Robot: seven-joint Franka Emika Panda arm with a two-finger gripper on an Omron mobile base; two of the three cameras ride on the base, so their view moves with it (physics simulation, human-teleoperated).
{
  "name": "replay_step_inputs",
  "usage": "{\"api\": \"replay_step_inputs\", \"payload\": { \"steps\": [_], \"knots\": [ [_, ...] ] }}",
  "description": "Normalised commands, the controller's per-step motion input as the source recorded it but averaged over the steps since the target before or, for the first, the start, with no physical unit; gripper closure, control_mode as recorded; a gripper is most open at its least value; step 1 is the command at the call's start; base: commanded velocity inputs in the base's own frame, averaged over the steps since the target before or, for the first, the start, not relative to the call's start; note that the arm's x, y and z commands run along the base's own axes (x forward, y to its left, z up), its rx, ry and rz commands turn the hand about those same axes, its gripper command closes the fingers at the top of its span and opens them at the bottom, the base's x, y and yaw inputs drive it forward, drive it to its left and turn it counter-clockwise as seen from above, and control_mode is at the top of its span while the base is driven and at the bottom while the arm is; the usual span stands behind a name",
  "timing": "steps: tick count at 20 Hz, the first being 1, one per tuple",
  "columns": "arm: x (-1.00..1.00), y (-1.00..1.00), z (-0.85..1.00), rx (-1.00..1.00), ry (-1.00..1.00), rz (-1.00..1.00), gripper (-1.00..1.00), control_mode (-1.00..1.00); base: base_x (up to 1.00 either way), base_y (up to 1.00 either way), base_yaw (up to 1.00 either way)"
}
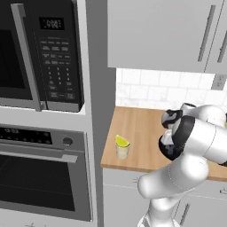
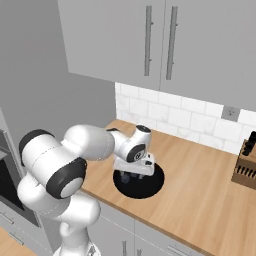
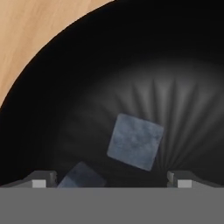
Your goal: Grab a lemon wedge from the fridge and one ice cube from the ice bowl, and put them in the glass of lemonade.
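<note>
Gripper: the two-finger gripper (image 3: 111, 177) points down into the black round ice bowl (image 3: 183, 57), jaws spread fully wide, nothing between them
Finger tips: two small light grey tips (image 3: 41, 178) stand far apart at the near edge of the hand view
Ice cubes: a pale grey square ice cube (image 3: 135, 141) lies tilted on the bowl's ribbed floor, between the tips and apart from both; a second grey cube (image 3: 82, 177) sits just beside the left tip, partly hidden, contact cannot be told
Bowl place: the ice bowl (image 2: 150, 187) rests on the light wooden countertop (image 2: 200, 180), near its front edge, under the white hand
Glass: the small clear glass of lemonade (image 1: 122, 151) stands upright on the countertop (image 1: 137, 133) at its corner, well apart from the bowl, on the side of the grey panel
Lemon wedge: the yellow lemon wedge (image 1: 122, 141) sits in the top of the glass, tilted
Beyond the glass: a black wall oven (image 1: 42, 173) with a black microwave (image 1: 42, 53) above it
Far from the bowl: a dark wooden knife block (image 2: 246, 167) stands by the white tiled wall (image 2: 170, 117)
Above the bowl: grey wall cabinets (image 2: 130, 40) with bar handles
</note>
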Motion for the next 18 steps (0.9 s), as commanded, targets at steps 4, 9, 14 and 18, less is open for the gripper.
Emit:
{"api": "replay_step_inputs", "payload": {
  "steps": [4,9,14,18],
  "knots": [
    [-0.09,-0.11,-0.23,0.04,-0.12,-0.02,-1.0,-1.0,0.0,0.0,0.0],
    [0.0,-0.02,-0.01,0.0,-0.05,-0.14,-1.0,-1.0,0.0,0.0,0.0],
    [0.0,0.0,-0.01,0.0,-0.01,-0.18,-1.0,-1.0,0.0,0.0,0.0],
    [-0.14,0.01,0.0,0.0,0.0,-0.04,-1.0,-1.0,0.0,0.0,0.0]
  ]
}}
